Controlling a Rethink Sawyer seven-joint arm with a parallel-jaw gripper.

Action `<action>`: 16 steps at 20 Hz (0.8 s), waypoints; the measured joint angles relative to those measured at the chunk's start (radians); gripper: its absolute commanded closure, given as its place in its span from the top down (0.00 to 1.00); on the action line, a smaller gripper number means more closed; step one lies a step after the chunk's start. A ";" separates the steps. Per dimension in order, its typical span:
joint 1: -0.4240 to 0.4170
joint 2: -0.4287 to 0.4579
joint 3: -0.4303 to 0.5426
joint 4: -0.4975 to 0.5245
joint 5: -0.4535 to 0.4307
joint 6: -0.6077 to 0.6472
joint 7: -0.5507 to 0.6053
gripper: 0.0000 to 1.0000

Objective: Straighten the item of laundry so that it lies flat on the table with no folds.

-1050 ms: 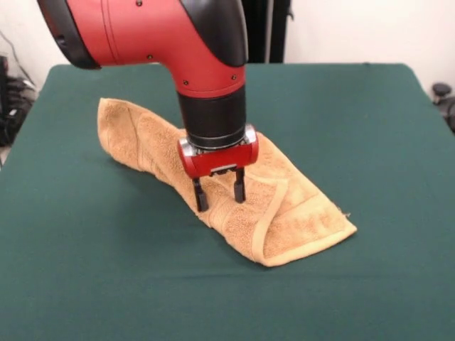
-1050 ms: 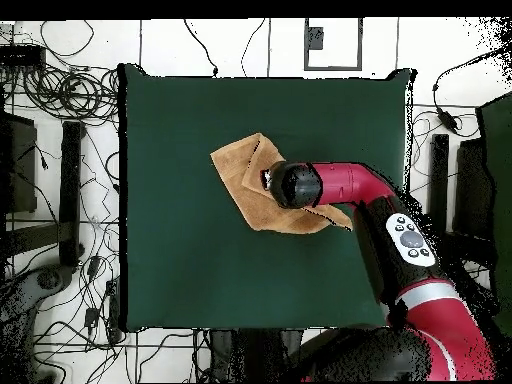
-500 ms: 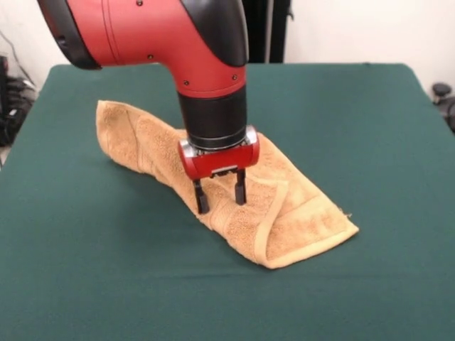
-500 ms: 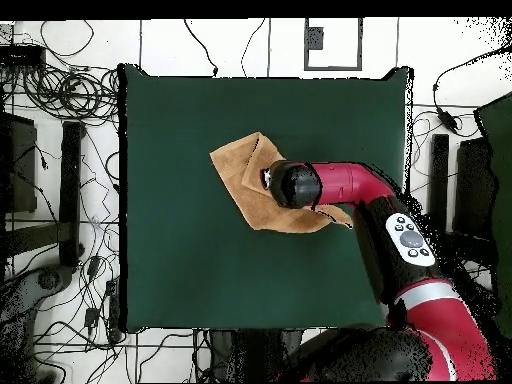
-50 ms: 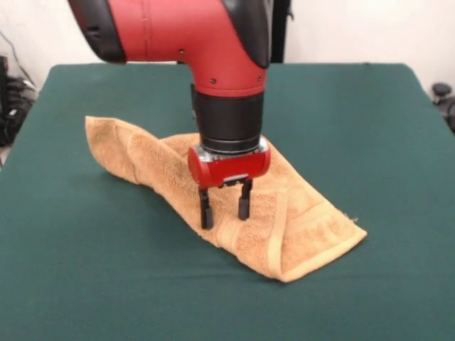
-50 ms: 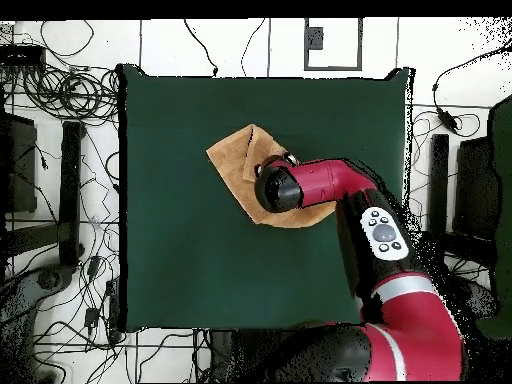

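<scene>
Lying crumpled on the dark green counter (image 5: pixel 370 114), the tan-orange terry hand towel (image 5: pixel 306 227) stretched as a long folded strip, well inside every counter edge. In the front view one end of the towel rose in a rounded hump, while the other end lay flatter as a folded corner, with a hemmed border running across it and a woven band showing beside that hem. Several layers overlapped along the strip, so the towel was far from flat. Over the middle of the towel the red and black arm (image 5: pixel 213 42) came down vertically, ending in a red wrist block that carried the claw (image 5: pixel 225 206). Both dark fingers (image 5: pixel 205 210) pointed straight down with a clear gap between them, set apart at a moderate width and gripping nothing; their tips stood at the towel's surface, on the edge of the strip beside the hemmed fold, though actual contact could not be told. In the overhead view the towel (image 6: pixel 232 158) showed as a pointed patch near the counter (image 6: pixel 180 260) centre, half covered by the arm (image 6: pixel 330 185), whose end hid the claw from above.
</scene>
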 measured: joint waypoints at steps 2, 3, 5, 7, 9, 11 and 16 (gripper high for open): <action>0.016 0.000 -0.011 -0.012 -0.007 -0.027 0.000 1.00; 0.021 0.000 -0.015 -0.019 -0.007 -0.040 0.000 1.00; 0.031 0.000 -0.027 -0.037 -0.007 -0.069 0.000 1.00; 0.038 0.001 -0.040 -0.051 -0.008 -0.091 0.000 1.00; 0.051 0.001 -0.066 -0.080 -0.008 -0.134 0.000 1.00; 0.055 0.000 -0.079 -0.100 -0.007 -0.159 0.000 1.00; 0.054 0.001 -0.089 -0.135 0.025 -0.171 0.000 1.00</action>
